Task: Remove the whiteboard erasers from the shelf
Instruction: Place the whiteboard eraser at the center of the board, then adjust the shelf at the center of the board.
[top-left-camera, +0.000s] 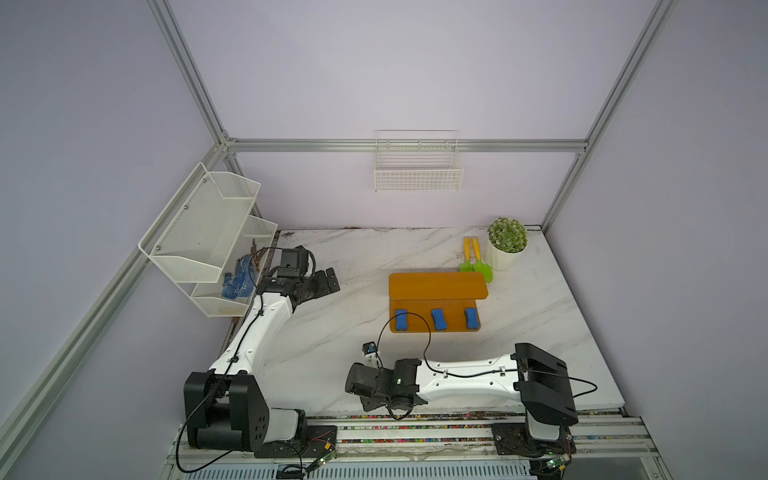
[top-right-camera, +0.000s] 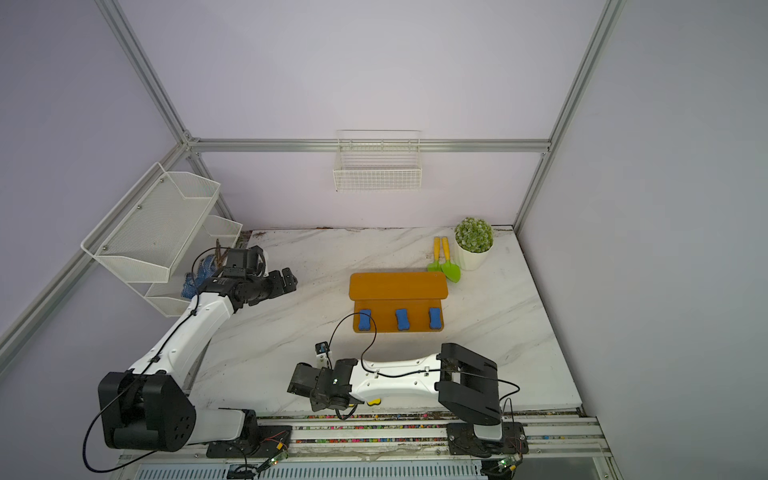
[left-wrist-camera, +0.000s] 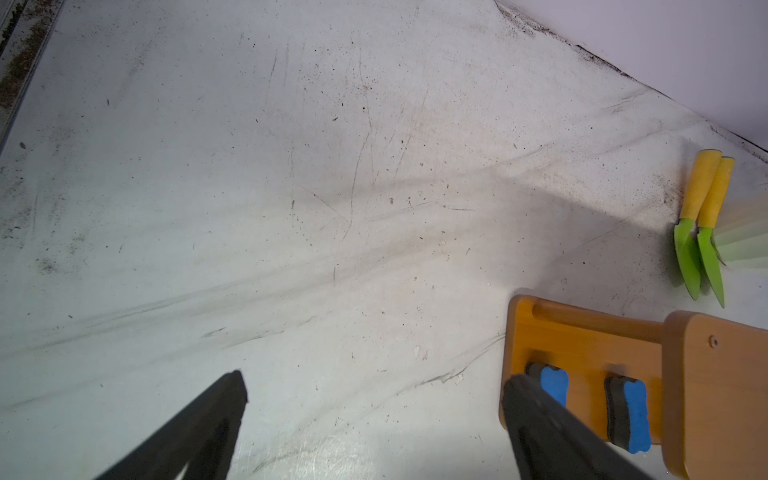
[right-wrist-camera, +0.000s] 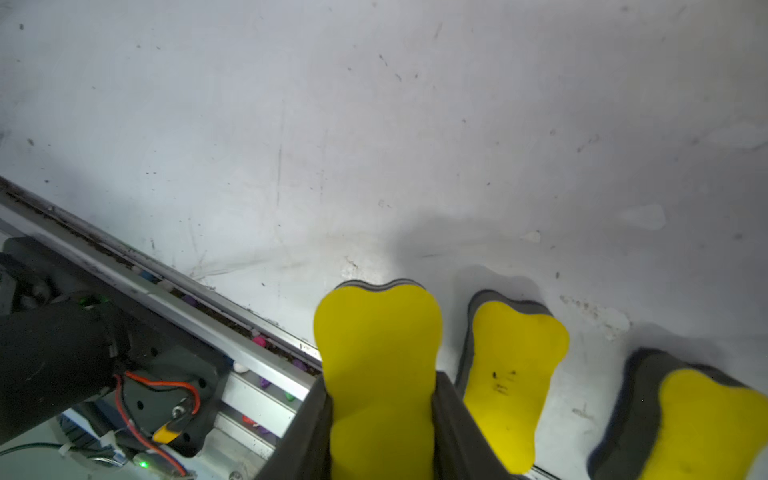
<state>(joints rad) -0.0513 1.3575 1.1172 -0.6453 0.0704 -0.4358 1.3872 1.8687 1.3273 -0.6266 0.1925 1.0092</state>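
Three blue whiteboard erasers (top-left-camera: 401, 319) (top-left-camera: 438, 319) (top-left-camera: 471, 318) lie in a row on the lower tier of the orange-brown shelf (top-left-camera: 436, 284); its upper tier is bare. My right gripper (right-wrist-camera: 382, 380) is shut on a yellow eraser (right-wrist-camera: 376, 328) low over the table's front edge. Two more yellow erasers (right-wrist-camera: 511, 374) (right-wrist-camera: 702, 428) lie flat on the table beside it. In both top views the right gripper (top-left-camera: 359, 384) (top-right-camera: 299, 382) hides the held eraser. My left gripper (left-wrist-camera: 376, 380) (top-left-camera: 332, 280) hovers open and empty, left of the shelf (left-wrist-camera: 582, 345).
Two yellow-handled green trowels (top-left-camera: 476, 257) and a potted plant (top-left-camera: 507, 241) stand behind the shelf. A white mesh rack (top-left-camera: 203, 232) with blue gloves (top-left-camera: 237, 278) hangs at the left wall, a wire basket (top-left-camera: 417, 166) on the back wall. A metal rail (right-wrist-camera: 166, 282) borders the front edge.
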